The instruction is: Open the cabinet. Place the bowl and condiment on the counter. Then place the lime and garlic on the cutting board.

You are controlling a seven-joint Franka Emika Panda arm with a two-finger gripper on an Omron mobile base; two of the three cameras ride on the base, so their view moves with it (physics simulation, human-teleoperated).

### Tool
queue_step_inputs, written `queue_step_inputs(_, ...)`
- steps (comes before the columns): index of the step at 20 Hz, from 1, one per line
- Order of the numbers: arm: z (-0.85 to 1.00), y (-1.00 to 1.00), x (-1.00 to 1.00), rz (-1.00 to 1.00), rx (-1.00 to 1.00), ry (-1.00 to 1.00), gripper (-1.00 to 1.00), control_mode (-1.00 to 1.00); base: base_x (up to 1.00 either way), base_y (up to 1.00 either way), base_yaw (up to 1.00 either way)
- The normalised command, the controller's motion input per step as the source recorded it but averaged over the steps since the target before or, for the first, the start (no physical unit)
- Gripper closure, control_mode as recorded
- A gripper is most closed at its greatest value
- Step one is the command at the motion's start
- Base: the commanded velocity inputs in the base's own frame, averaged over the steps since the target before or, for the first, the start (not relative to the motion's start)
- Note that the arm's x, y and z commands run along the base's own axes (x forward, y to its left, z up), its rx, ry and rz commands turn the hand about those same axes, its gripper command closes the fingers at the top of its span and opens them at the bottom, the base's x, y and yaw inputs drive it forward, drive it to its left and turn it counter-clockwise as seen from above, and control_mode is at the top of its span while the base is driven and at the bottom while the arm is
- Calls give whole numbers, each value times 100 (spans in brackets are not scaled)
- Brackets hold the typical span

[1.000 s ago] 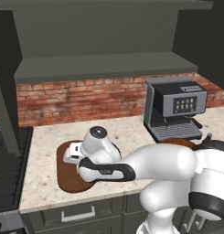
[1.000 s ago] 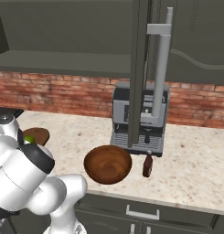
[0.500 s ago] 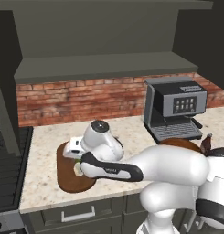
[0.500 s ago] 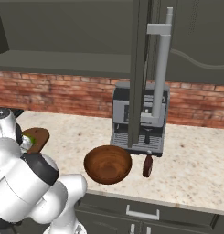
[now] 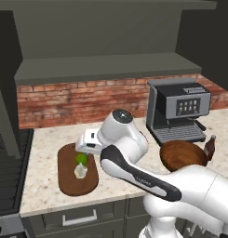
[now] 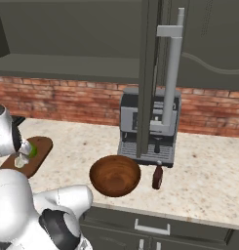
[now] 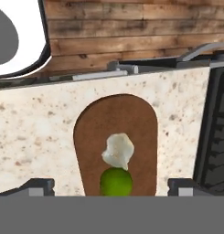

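So the claw just popped wide open and lifted a bit, leaving the garlic on the cutting board, touching the lime. With the bowl and condiment already on the bench further over, looks basically done.

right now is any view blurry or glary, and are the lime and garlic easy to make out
Left base view: sharp, flat even light, no glare, lime and garlic clear on the cutting board. Right base view: both tiny at the edge. Hand view: crisp, garlic touching the lime.
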Motion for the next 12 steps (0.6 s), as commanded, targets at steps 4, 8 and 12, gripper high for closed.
queue_step_inputs(4, 74, -66, -20, -2, 4, 0, -100, -100, 0, 0, 0)
queue_step_inputs(8, 66, -60, -1, -9, 4, 0, -100, -100, 0, 0, 0)
queue_step_inputs(12, 39, -66, 0, -11, 4, 0, -100, -100, 0, 0, 0)
